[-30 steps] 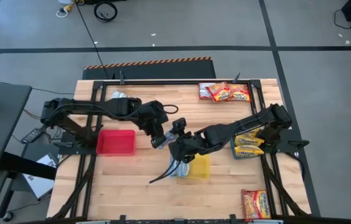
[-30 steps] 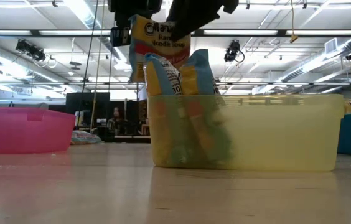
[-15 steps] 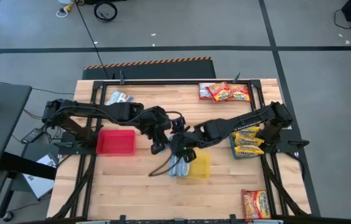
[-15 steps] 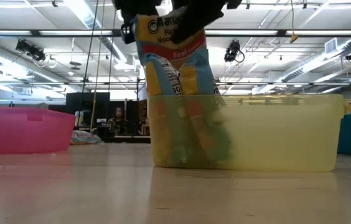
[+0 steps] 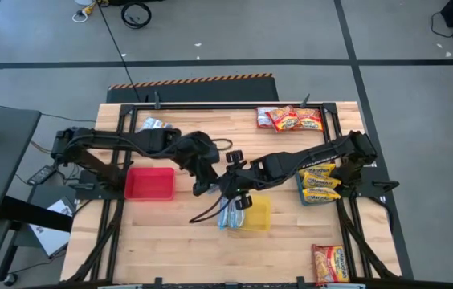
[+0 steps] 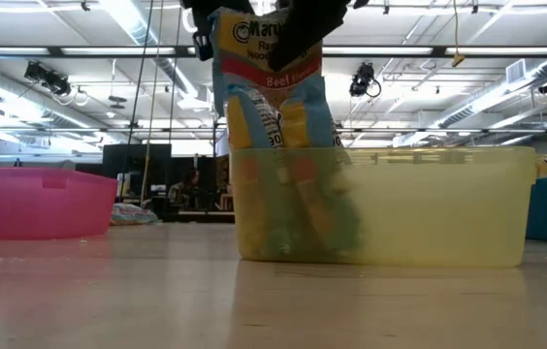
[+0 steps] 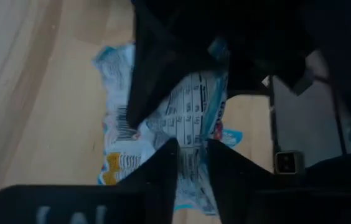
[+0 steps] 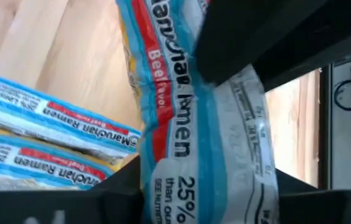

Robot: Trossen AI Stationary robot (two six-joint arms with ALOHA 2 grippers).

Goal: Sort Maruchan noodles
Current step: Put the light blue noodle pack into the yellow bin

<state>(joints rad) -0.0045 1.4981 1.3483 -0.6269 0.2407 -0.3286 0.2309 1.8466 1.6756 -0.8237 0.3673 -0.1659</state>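
Note:
A blue-and-white Maruchan noodles packet (image 6: 269,73) with a red band hangs upright over the yellow tray (image 6: 419,208), where other blue packets (image 5: 228,213) lean on end against the tray's left wall. My right gripper (image 8: 206,202) is shut on the hanging packet. My left gripper (image 7: 192,168) stands close beside it from the table's left, fingers a little apart around the packet's back (image 7: 191,118); whether they touch it I cannot tell. In the high view both grippers (image 5: 225,181) meet above the tray and hide the packet. My right gripper holds the packet's end with the "25%" print (image 8: 194,186) pinched between its two fingers. The fingers slant down from the table's right. The packet runs on past the fingers, hanging upright and lifted clear, its lower end (image 6: 273,121) level with the tops of the packets in the tray.
A red tray (image 5: 148,183) lies left of the yellow one. A blue tray (image 5: 304,197) with yellow packets (image 5: 320,185) lies at the right. Red packets (image 5: 289,119) lie at the far edge, two pale ones (image 5: 156,125) at the far left, one more (image 5: 331,263) at the near right corner.
The hanging packet has turned from a tilt to nearly upright and shifted a little toward the right arm's side over the yellow tray. Both wrists have rolled while the two grippers stayed close together above the tray.

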